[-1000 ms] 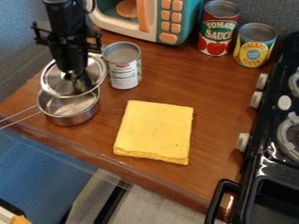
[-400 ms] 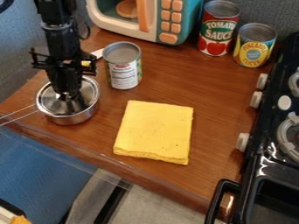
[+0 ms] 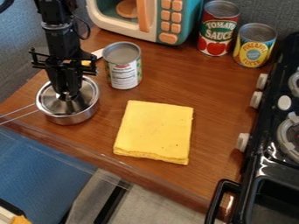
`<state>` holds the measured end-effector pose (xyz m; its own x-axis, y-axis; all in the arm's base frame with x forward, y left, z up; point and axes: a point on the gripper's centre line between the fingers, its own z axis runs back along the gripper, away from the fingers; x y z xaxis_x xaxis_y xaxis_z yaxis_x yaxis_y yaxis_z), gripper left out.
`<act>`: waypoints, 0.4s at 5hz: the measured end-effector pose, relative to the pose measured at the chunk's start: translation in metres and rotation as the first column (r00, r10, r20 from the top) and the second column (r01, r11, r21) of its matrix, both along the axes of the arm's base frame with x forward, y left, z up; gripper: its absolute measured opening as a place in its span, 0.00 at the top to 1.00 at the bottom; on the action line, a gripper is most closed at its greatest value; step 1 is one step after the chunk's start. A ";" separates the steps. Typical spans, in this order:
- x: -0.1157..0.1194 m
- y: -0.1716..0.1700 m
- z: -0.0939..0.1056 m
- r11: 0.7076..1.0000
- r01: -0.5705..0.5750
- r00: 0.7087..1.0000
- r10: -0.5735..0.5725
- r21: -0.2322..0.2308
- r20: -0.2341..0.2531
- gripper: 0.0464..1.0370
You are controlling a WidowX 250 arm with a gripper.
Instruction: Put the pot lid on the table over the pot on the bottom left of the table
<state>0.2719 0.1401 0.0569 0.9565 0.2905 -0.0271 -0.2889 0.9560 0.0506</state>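
Raising it straight up should suit you next, your gripper [image 3: 67,95] centred over the lid [image 3: 86,94] on the pot [image 3: 73,118], jaws clenched or released, you cannot tell

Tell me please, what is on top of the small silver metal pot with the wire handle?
A round silver metal lid lies over the pot, under the black gripper. The lid hides the pot's inside.
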 end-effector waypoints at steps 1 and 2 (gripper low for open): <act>0.000 0.000 -0.001 1.000 0.006 1.000 -0.006 0.003 0.003 0.76; 0.002 0.001 -0.001 1.000 0.016 1.000 -0.017 0.006 0.015 0.76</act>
<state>0.2734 0.1408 0.0561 0.9614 0.2748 -0.0112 -0.2739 0.9603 0.0523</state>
